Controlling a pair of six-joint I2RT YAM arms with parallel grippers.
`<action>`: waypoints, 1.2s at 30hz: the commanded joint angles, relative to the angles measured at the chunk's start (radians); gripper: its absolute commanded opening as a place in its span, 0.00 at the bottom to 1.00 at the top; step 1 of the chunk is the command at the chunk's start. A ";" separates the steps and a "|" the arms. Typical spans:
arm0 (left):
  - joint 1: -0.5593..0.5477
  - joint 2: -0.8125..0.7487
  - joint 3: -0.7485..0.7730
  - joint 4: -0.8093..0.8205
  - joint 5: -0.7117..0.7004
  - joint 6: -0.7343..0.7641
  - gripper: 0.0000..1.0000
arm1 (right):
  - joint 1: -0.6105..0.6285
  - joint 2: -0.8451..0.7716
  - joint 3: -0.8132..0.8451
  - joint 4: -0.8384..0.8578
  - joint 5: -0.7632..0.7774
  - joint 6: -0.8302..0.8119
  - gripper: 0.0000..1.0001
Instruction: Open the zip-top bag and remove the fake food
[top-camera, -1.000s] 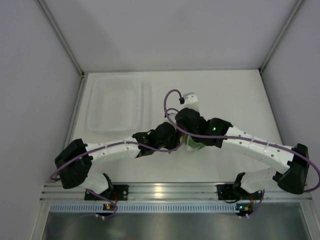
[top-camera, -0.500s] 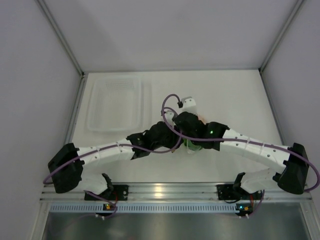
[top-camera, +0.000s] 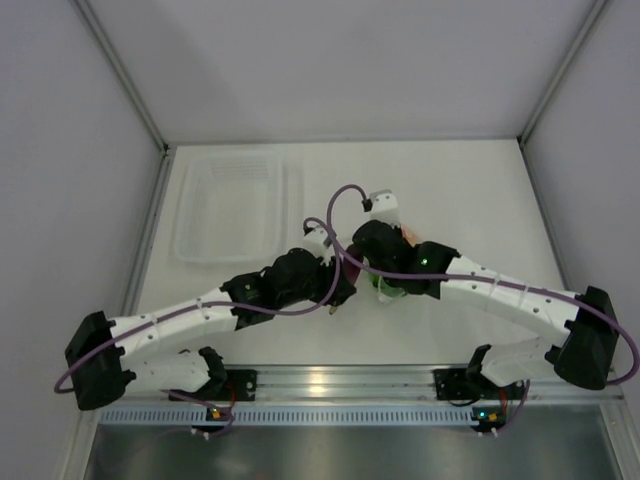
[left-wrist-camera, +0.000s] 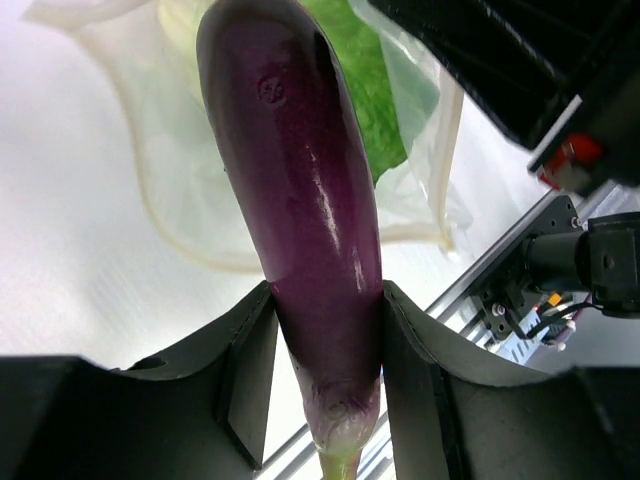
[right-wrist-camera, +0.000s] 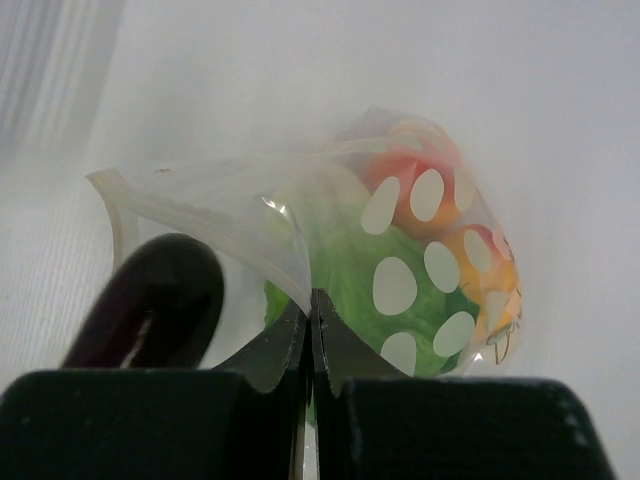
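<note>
My left gripper (left-wrist-camera: 327, 300) is shut on the stalk end of the slim purple eggplant (left-wrist-camera: 300, 180), whose far end still points at the mouth of the zip-top bag (left-wrist-camera: 190, 200). In the top view the left gripper (top-camera: 342, 292) sits just left of the bag (top-camera: 384, 291). My right gripper (right-wrist-camera: 311, 300) is shut on the edge of the clear, white-dotted bag (right-wrist-camera: 400, 250) and holds it up. Inside the bag lie the green lettuce (right-wrist-camera: 345, 270) and two orange peach-like fruits (right-wrist-camera: 420, 190). The eggplant (right-wrist-camera: 150, 300) shows dark at the left of the bag's mouth.
A rigid clear tray (top-camera: 228, 205) stands at the back left of the white table. Both arms meet at the table's middle. Grey walls close in the left, right and back sides. The aluminium rail (top-camera: 320, 380) with the arm bases runs along the near edge.
The left arm has risen, lifting the eggplant beside the bag's mouth. The right gripper has stayed almost in place, holding the bag.
</note>
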 joint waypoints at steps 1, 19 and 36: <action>-0.001 -0.104 -0.011 -0.139 -0.083 -0.012 0.00 | -0.025 -0.041 -0.007 0.029 0.025 -0.009 0.00; 0.677 -0.086 0.197 -0.307 -0.189 0.077 0.00 | -0.074 -0.179 -0.015 0.012 -0.086 -0.053 0.00; 0.981 0.598 0.613 -0.303 -0.054 0.092 0.08 | -0.102 -0.179 0.007 0.059 -0.215 -0.087 0.00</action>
